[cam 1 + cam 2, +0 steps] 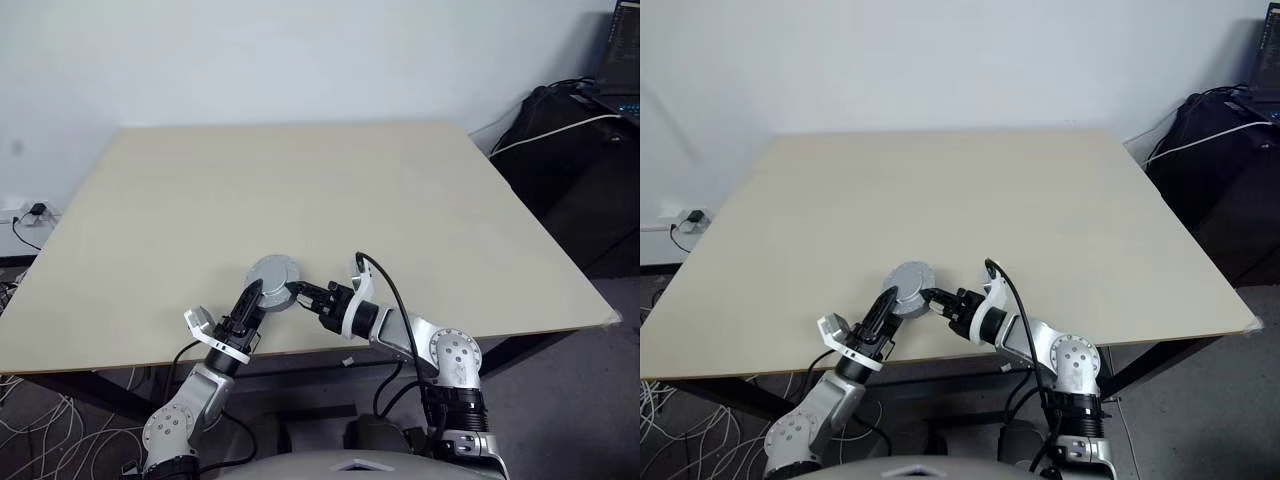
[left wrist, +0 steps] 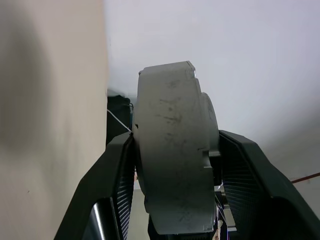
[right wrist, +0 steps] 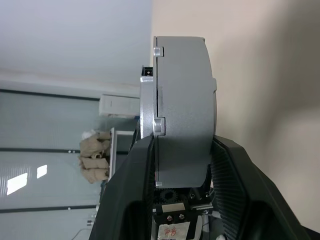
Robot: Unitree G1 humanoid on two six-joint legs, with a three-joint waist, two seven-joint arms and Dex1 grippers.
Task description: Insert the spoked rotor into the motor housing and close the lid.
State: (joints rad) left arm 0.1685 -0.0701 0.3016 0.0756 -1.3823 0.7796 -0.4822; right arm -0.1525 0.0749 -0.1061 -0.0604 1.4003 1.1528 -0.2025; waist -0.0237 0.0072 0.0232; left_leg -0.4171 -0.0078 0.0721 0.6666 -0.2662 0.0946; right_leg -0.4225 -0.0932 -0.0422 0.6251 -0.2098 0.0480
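Observation:
A grey round puck, the motor housing (image 1: 272, 270), is near the table's front edge, held between both grippers. My left gripper (image 1: 252, 291) grips it from the near left, and in the left wrist view its black fingers (image 2: 115, 170) press on both flat faces of the housing (image 2: 172, 150). My right gripper (image 1: 293, 291) grips it from the right, with its fingers (image 3: 235, 170) clamped the same way on the housing (image 3: 185, 115). A seam with small lugs runs around the rim. The spoked rotor is hidden, and I cannot tell the lid apart from the housing.
The pale wooden table (image 1: 300, 180) stretches wide and bare beyond the housing. Black bags with a white cable (image 1: 570, 150) stand off its far right corner. A wall socket and wires (image 1: 30, 212) lie by the floor at the left.

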